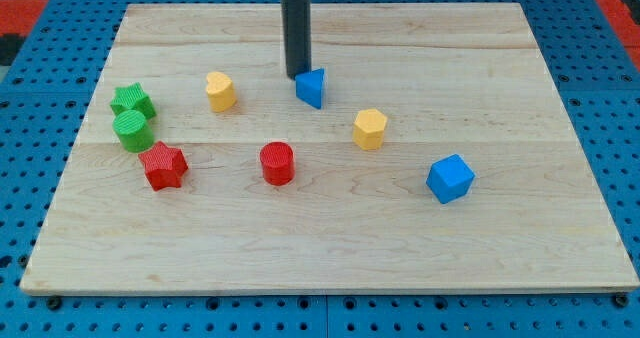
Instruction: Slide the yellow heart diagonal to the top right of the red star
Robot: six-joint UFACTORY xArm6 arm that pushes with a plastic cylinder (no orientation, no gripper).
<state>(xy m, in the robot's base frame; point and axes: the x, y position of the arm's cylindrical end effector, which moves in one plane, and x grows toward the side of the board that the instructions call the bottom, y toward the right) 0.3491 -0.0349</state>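
camera view showed my tip (298, 74), a bare rod tool grasping nothing, touching the blue triangle (311, 87), right of the yellow heart (221, 91); red star (163, 166) sat nearer-left. nudging the heart gently seemed wisest.

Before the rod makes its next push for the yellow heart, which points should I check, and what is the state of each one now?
1. My tip is visible: ok.
2. My tip is next to the yellow heart-shaped block: not ok; it stands by the blue triangular block, at the heart's right in the view.
3. Red star-shaped block in plain sight on the wooden board: ok.
4. Heart already at the star's top right: ok, roughly.
5. Green star-shaped block and green cylinder block are away from the heart: ok.
6. My tip touches the blue block: cannot tell.
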